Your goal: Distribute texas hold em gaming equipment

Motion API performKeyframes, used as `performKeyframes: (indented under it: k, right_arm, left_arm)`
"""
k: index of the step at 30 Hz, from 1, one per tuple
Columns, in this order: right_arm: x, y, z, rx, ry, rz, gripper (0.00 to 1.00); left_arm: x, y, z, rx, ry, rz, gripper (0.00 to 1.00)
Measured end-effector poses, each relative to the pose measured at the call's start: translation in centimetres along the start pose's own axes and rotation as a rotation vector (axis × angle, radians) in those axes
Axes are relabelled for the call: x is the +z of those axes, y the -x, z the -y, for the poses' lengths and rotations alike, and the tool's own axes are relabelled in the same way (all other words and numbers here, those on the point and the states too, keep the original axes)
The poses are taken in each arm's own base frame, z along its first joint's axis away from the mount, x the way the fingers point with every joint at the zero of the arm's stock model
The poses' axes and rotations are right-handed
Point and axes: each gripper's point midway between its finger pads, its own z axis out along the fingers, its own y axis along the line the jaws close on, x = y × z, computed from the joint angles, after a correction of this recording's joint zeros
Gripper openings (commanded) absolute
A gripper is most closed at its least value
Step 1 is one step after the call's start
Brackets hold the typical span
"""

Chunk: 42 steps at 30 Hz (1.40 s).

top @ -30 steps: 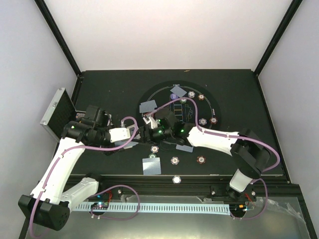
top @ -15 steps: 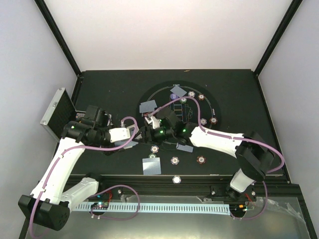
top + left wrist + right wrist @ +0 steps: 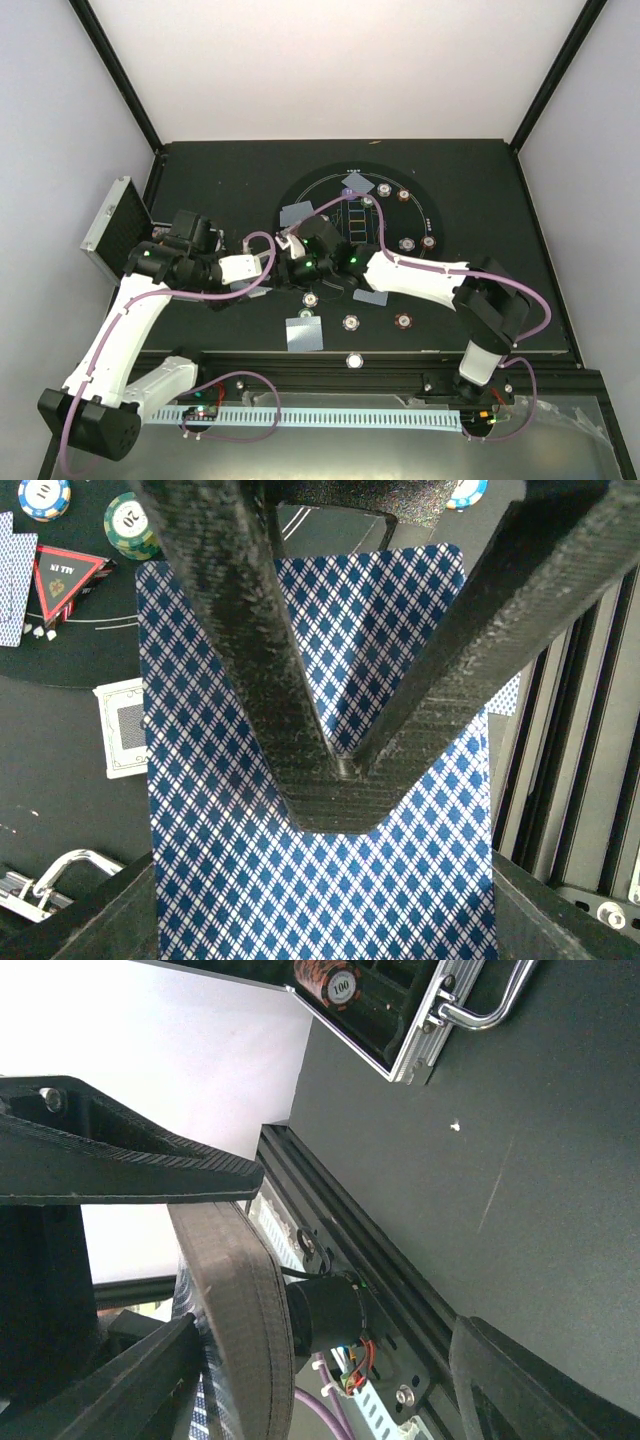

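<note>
Left gripper [image 3: 335, 765] clamps a blue diamond-backed playing card [image 3: 250, 880]; right gripper [image 3: 297, 262], just at its 3 o'clock, has jaws spread.

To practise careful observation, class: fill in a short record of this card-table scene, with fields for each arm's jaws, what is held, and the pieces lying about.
left gripper: jaws shut on blue diamond-backed playing cards
right gripper: jaws open, close beside the left gripper
red triangle marker: flat on the round black mat, beside a green striped poker chip
silver ribbed metal case: open, a red-brown striped chip inside
grey-blue-backed card: face down, on the near side of the mat
</note>
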Motion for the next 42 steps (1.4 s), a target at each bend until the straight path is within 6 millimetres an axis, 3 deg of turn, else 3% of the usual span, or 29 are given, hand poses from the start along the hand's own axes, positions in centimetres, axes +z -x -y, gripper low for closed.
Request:
performKeyframes:
  k: [35, 42]
  right_arm:
    - [-3.7, 0.0, 1.1, 0.021, 0.015, 0.092, 0.52]
    - [-4.8, -0.2, 0.2, 0.032, 0.03, 0.108, 0.37]
  left_arm:
    - [0.1, 0.2, -0.2, -0.024, 0.005, 0.008, 0.02]
    - [-0.1, 0.6, -0.5, -0.018, 0.026, 0.025, 0.02]
